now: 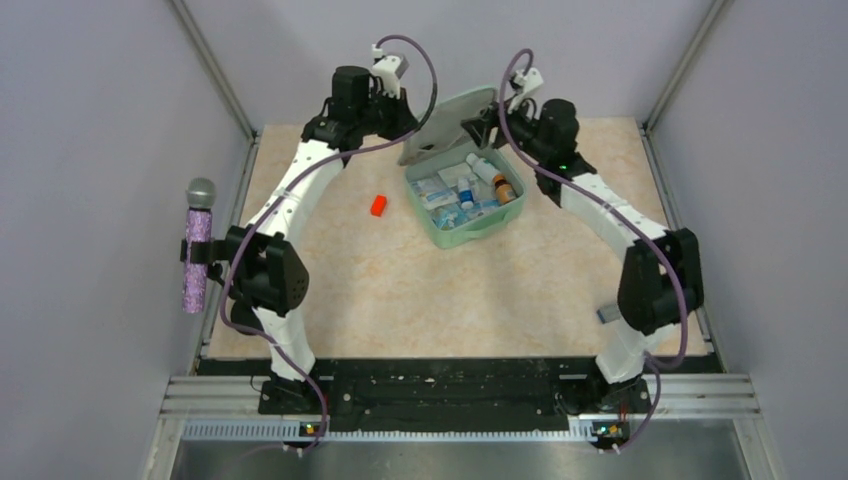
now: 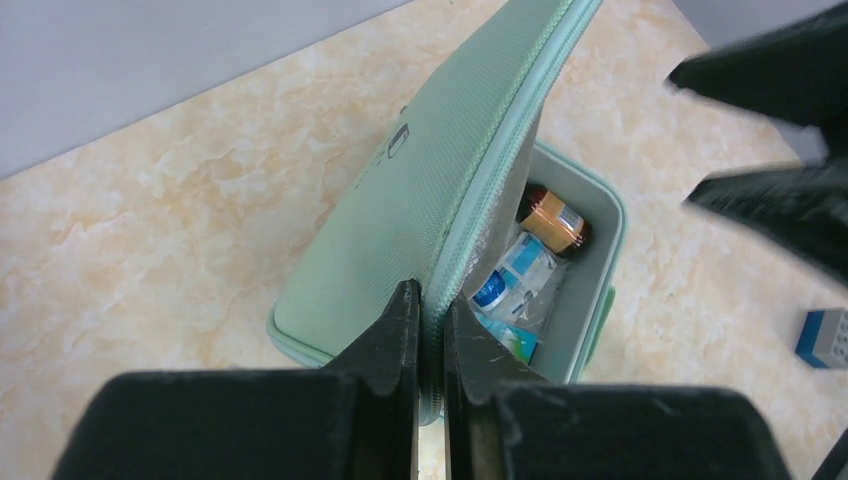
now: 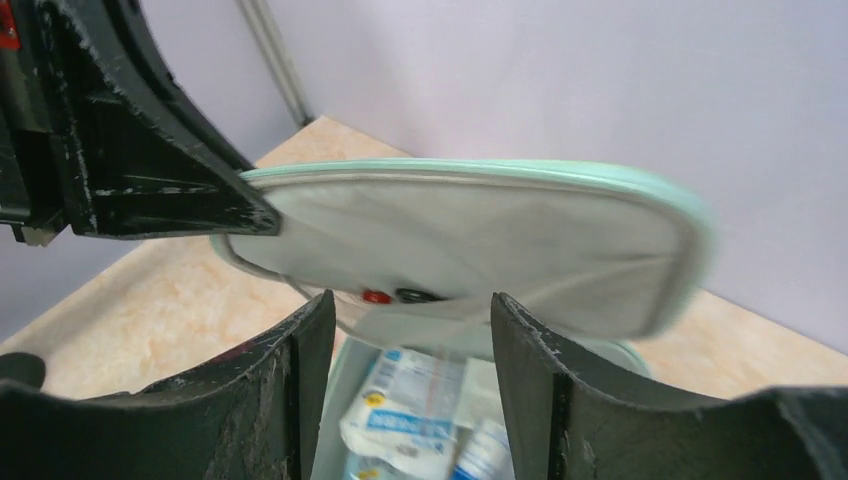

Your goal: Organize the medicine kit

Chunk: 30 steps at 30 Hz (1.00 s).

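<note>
The kit (image 1: 440,232) sits midway along the far edge of the table (image 1: 400,300), lid (image 1: 447,125) tipped up so the inside is reachable. The left gripper (image 2: 428,300) pinches the lid's rim, apparently to prop it; the right gripper (image 3: 412,310) hangs by the lid, jaws apart, holding nothing. A red block (image 1: 378,205) lies apart, left of the kit.

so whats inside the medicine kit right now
The open medicine kit holds a white bottle, an amber bottle and blue-and-white packets. Whatever lies beneath them is covered, and the raised lid hides the far edge.
</note>
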Available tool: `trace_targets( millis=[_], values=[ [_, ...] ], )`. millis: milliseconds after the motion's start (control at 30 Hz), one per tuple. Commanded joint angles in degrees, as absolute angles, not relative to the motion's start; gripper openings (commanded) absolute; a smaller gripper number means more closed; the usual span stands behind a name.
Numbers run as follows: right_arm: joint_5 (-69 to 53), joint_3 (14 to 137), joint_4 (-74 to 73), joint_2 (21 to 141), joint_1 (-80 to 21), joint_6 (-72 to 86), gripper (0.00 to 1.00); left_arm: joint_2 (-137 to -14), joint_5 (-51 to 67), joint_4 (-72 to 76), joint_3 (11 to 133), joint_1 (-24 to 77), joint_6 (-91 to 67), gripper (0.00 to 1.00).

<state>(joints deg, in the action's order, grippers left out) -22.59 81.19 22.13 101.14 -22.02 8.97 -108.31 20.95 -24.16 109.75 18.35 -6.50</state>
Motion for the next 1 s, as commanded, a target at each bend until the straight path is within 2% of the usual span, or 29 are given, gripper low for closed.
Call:
trace_targets(
  millis=[0,67,167,233,267,300,533,633,700,767,833,867,967],
  values=[
    [-24.62,77.02,16.42,90.87,-16.00,9.29,0.59,-105.91,32.33,-20.15,108.57,17.92,-3.47,0.00],
    [-25.11,74.91,12.81,88.01,-12.92,7.23,0.61,-104.71,38.10,-19.41,106.59,18.12,-1.55,0.04],
    [-25.83,72.20,9.05,85.27,-7.62,5.57,0.64,-104.16,42.56,-21.75,105.66,18.92,2.11,0.27],
    [-26.37,71.06,7.42,84.58,-4.88,5.16,0.65,-103.95,45.56,-24.45,105.56,19.86,5.02,0.47],
    [-26.47,70.83,6.78,84.47,-3.64,5.43,0.65,-103.63,45.59,-25.15,105.26,20.59,6.00,0.54],
    [-26.76,70.66,6.35,84.51,-2.67,5.96,0.66,-103.05,46.03,-25.44,104.72,21.15,7.03,0.57],
    [-33.94,72.68,5.93,89.98,-0.53,8.76,0.68,-98.91,45.03,-25.71,100.45,22.33,12.75,0.60],
    [-38.31,74.76,5.19,96.14,-0.60,11.12,0.68,-98.19,36.26,-22.42,97.77,22.06,7.65,0.60],
    [-37.76,74.82,7.29,99.55,-0.66,14.20,0.69,-98.83,26.55,-22.76,97.05,21.93,2.57,0.60],
    [-36.39,75.14,8.32,102.64,-1.13,14.46,0.71,-100.10,21.57,-25.10,97.23,21.34,-3.03,0.60],
    [-37.75,77.28,8.08,106.24,-1.63,14.03,0.71,-101.88,20.46,-27.85,97.28,20.53,-7.00,0.61],
    [-38.73,78.76,8.09,107.91,-1.83,14.00,0.71,-103.04,20.82,-28.89,97.41,19.88,-8.05,0.65],
    [-41.79,81.21,8.09,111.72,-2.30,13.17,0.66,-106.94,24.98,-29.95,97.64,17.58,-10.79,0.65]
  ],
)
